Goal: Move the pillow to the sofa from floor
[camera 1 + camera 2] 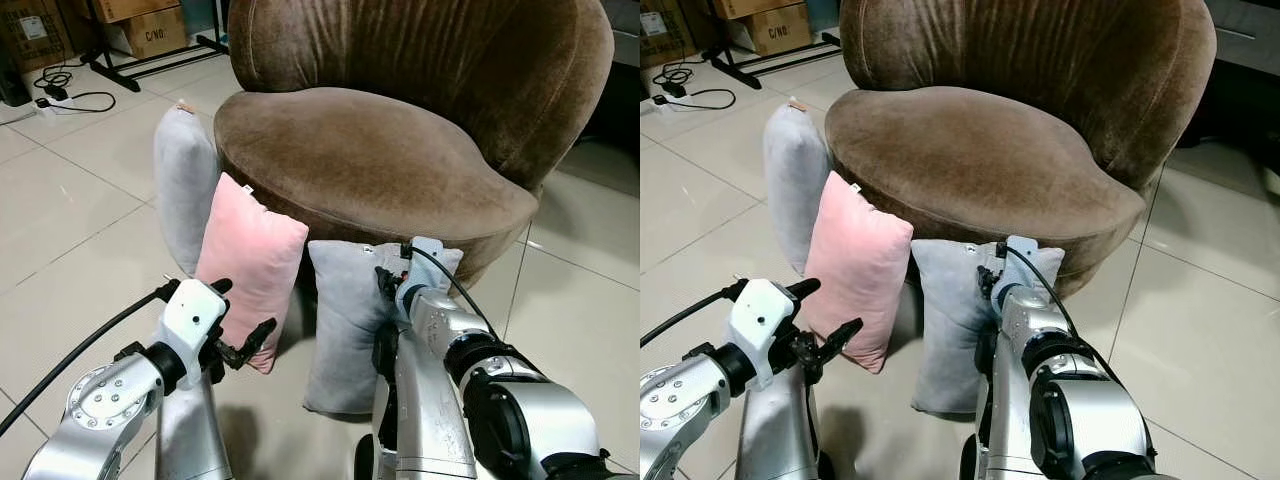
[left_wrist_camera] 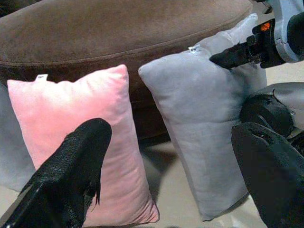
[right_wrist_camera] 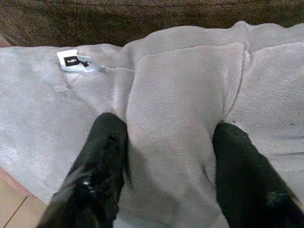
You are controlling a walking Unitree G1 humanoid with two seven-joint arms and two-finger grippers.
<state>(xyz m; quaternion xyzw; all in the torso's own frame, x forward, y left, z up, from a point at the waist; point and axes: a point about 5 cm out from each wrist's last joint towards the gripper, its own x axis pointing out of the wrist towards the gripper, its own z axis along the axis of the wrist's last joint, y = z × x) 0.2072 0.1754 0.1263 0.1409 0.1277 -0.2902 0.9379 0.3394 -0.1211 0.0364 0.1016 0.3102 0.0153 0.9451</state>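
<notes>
Three pillows lean on the floor against a brown velvet sofa chair (image 1: 350,160): a grey pillow (image 1: 185,190) on the left, a pink pillow (image 1: 255,265) in the middle, and another grey pillow (image 1: 340,330) at the front right. My right gripper (image 3: 168,128) presses into the top of this front grey pillow, with a fold of its fabric pinched between the black fingers (image 3: 102,156). A white tag (image 3: 76,61) sits near the middle of the pillow's top edge. Just short of the pink pillow's lower face, my left gripper (image 1: 240,315) hovers open, touching nothing.
Pale tiled floor (image 1: 80,230) lies to the left and right of the chair. At the far left back are cardboard boxes (image 1: 150,30), a metal rack's foot (image 1: 120,70) and a power strip with black cables (image 1: 60,95).
</notes>
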